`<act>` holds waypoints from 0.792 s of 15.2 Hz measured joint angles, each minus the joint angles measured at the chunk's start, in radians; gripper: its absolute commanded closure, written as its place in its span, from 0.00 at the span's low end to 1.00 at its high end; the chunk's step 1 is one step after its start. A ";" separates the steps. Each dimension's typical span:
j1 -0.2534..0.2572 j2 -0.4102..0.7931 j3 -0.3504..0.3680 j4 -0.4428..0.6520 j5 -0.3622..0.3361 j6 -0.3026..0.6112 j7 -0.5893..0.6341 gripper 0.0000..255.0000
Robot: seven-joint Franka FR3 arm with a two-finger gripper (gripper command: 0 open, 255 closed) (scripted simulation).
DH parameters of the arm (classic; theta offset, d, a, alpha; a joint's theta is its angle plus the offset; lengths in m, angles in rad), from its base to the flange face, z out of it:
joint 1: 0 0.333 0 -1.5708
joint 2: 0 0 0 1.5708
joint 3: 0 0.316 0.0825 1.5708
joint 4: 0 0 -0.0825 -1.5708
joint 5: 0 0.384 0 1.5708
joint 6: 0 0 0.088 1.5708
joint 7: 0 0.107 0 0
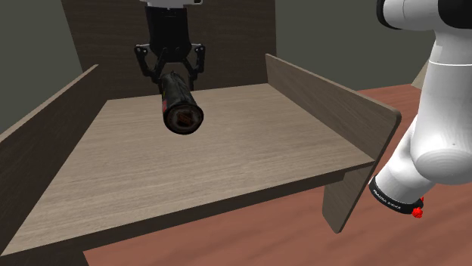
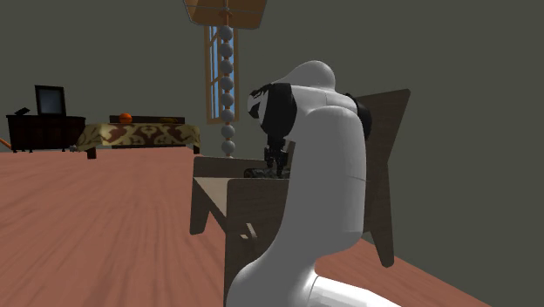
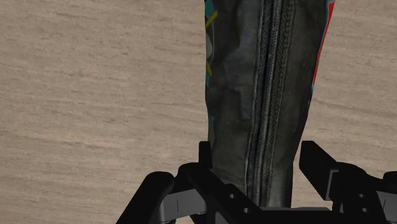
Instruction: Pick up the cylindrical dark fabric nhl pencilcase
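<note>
The pencil case point(image 1: 179, 102) is a dark fabric cylinder with a zip running along it and a reddish round end facing the shoulder camera. It hangs in the air above the light wooden desk top point(image 1: 227, 170), not touching it. My black gripper point(image 1: 170, 69) is shut on its far end from above. In the wrist view the pencil case point(image 3: 267, 95) runs away from the hand between the two fingers point(image 3: 210, 167), which clasp its sides, with blue and red print along its edges. The gripper point(image 3: 261, 175) has the desk's wood grain beneath it.
The desk has upright side panels, one on the shoulder view's right point(image 1: 333, 106) and one on its left point(image 1: 45, 128), and a dark back panel point(image 1: 227, 38). My white arm point(image 2: 323, 174) blocks much of the second exterior view. A cloth-covered low table point(image 2: 139, 135) stands far off.
</note>
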 measured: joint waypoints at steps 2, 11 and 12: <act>0.000 0.001 0.000 0.001 -0.001 0.000 0.000 1.00; 0.023 0.030 0.000 0.117 -0.016 -0.093 0.006 1.00; 0.030 0.037 0.000 0.143 -0.020 -0.112 0.008 1.00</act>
